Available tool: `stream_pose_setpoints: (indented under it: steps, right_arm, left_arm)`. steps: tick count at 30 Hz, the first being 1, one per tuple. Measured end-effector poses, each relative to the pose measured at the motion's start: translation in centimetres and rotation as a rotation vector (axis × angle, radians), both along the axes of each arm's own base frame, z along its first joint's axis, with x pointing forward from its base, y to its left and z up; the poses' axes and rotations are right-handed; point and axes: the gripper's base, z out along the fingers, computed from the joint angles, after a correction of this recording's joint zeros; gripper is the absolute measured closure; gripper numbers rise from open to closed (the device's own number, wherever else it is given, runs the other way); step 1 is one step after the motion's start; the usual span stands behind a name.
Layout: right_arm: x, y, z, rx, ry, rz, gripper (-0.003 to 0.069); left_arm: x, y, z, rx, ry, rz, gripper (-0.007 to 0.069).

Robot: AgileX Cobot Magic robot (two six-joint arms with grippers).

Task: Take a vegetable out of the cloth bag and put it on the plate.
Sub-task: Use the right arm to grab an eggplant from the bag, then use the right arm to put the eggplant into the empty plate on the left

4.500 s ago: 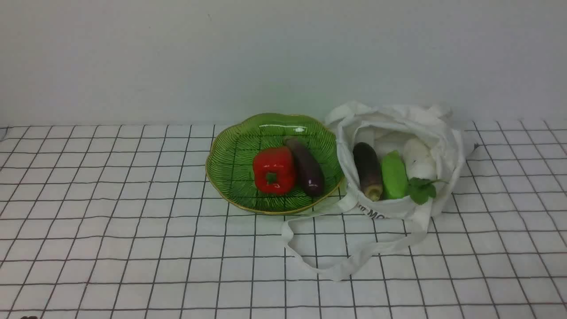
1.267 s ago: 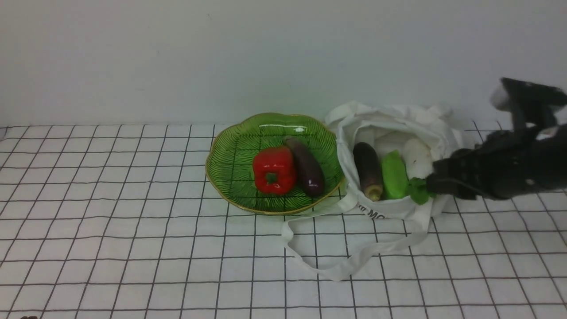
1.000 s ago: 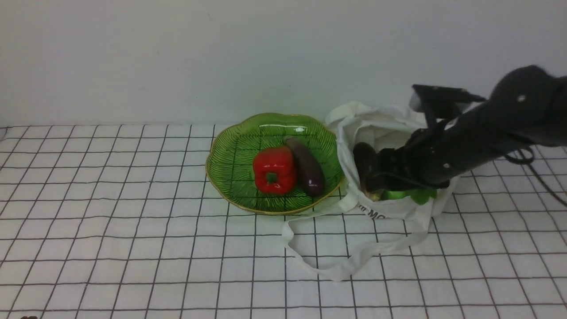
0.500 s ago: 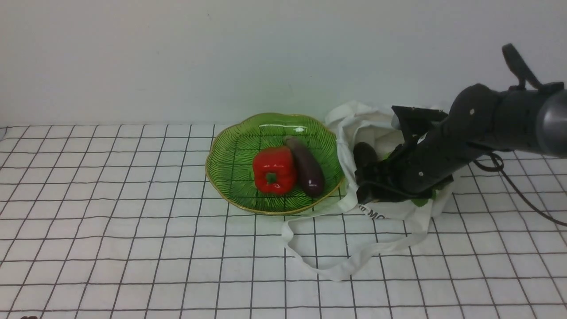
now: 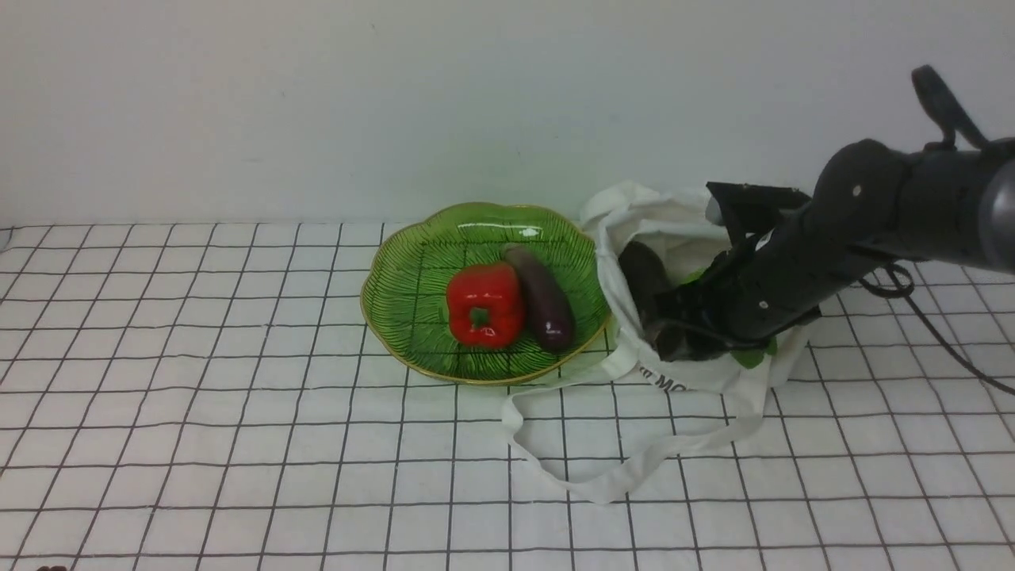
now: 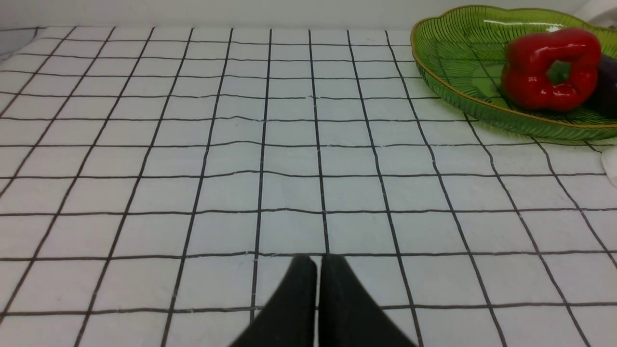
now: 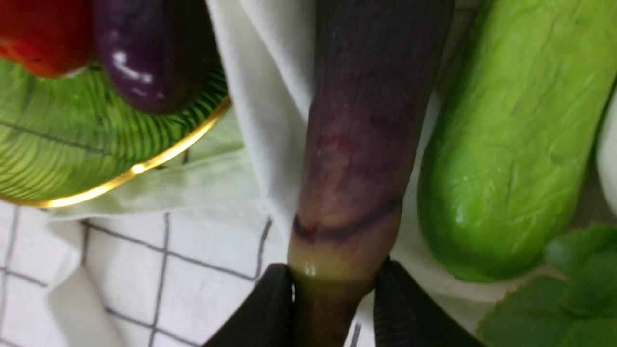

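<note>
R gripper point(image 7: 332, 291) is reaching into the cloth bag point(image 5: 718, 379) from the robot's right side, its two fingers clamping the pale stub end of the vegetable point(image 7: 366, 144). Veg is lying inside the bag's mouth, on the side nearest the plate point(image 5: 412, 274), w/ a light green vegetable point(image 7: 506, 144) just beside it & a green leaf point(image 7: 583, 279) near that one's end. Plate is sitting on the gridded surface point(image 5: 238, 412), touching the bag cloth & carrying a red pepper point(image 5: 484, 305) & a glossy purple eggplant point(image 5: 543, 305) side by side. L gripper point(image 6: 318, 272) is pointing across bare grid squares, well apart from the bag, fingers pressed together w/ nothing between.
</note>
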Motion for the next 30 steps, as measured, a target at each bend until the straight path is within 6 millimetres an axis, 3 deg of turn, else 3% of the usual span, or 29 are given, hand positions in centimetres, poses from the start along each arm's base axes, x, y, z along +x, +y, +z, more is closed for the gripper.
stream_pose_setpoints:
  steps: [6, 8, 13, 18, 19, 21, 22, 24, 27, 30]
  right_arm:
    - [-1.3, -0.6, 3.3, -0.022, -0.032, 0.013, 0.0459]
    - [-2.7, -1.3, 5.3, -0.060, -0.028, 0.016, 0.0459]
    - [-5.0, -2.2, 8.3, -0.088, 0.000, 0.010, 0.0459]
    - [-6.1, -1.4, 9.9, -0.028, -0.033, 0.030, 0.0459]
    - [-6.3, -0.2, 10.0, 0.012, -0.053, 0.071, 0.0459]
    - [-6.2, 0.4, 9.9, 0.026, -0.065, 0.082, 0.0459]
    - [-6.0, 1.9, 9.4, 0.059, -0.089, 0.112, 0.0459]
    - [-5.5, 3.8, 8.3, 0.081, -0.119, 0.139, 0.0459]
    - [-4.6, 5.1, 6.7, 0.079, -0.128, 0.144, 0.0459]
    - [-2.3, 6.6, 3.6, 0.058, -0.098, 0.143, 0.0459]
  left_arm:
    - [0.0, 0.0, 0.0, 0.000, 0.000, 0.000, 0.0632]
    - [0.0, 0.0, 0.0, 0.000, 0.000, 0.000, 0.0632]
    - [0.0, 0.0, 0.0, 0.000, 0.000, 0.000, 0.0632]
    - [0.0, 0.0, 0.0, 0.000, 0.000, 0.000, 0.0632]
    - [0.0, 0.0, 0.0, 0.000, 0.000, 0.000, 0.0632]
    - [0.0, 0.0, 0.0, 0.000, 0.000, 0.000, 0.0632]
    - [0.0, 0.0, 0.0, 0.000, 0.000, 0.000, 0.0632]
    - [0.0, 0.0, 0.0, 0.000, 0.000, 0.000, 0.0632]
    - [0.0, 0.0, 0.0, 0.000, 0.000, 0.000, 0.0632]
    - [0.0, 0.0, 0.0, 0.000, 0.000, 0.000, 0.0632]
